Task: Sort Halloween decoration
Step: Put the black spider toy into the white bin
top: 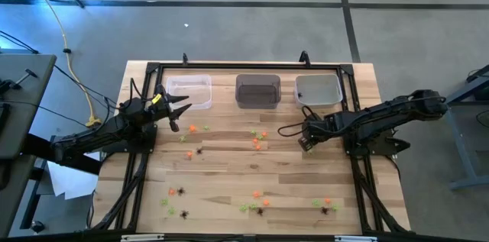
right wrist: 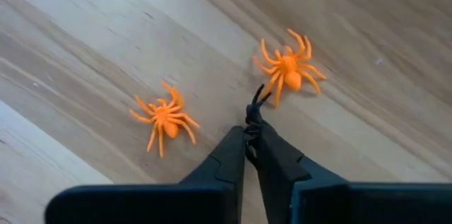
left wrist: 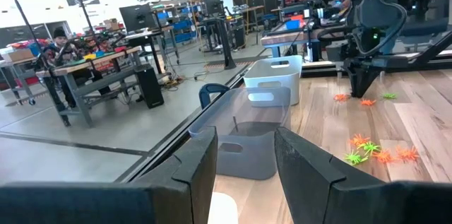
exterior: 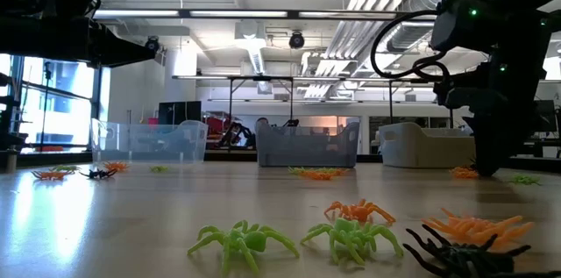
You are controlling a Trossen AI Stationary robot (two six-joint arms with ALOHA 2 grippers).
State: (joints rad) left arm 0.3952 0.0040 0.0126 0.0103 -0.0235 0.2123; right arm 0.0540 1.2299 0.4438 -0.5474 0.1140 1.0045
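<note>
On the right half of the table, just in front of the white bin, your right gripper stood tip-down at the wood. Its jaws were pinched almost together on a black spider, of which only a few thin legs showed above the fingertips. Whether the body itself was caught could not be seen. Two orange spiders lay flat on the boards on either side of the fingers, close but apart from them.

Handling notes:
- Each trinket appeared to be very light moulded plastic with thin, springy legs. You should have expected legs to bend and slip out of a shallow pinch.
- The safest hold was judged to be across the body, with the legs left free. A leg-only grip, as this one may have been, risked a drop on lifting.
- The pieces lay low and flat, so the fingertips had to come right down to the wood to catch one.

Your left gripper hung with its jaws apart and nothing between them, above the back left of the table beside the clear bin. The grey bin stood between the other two. Other trinkets lay scattered across the middle and front of the table.
</note>
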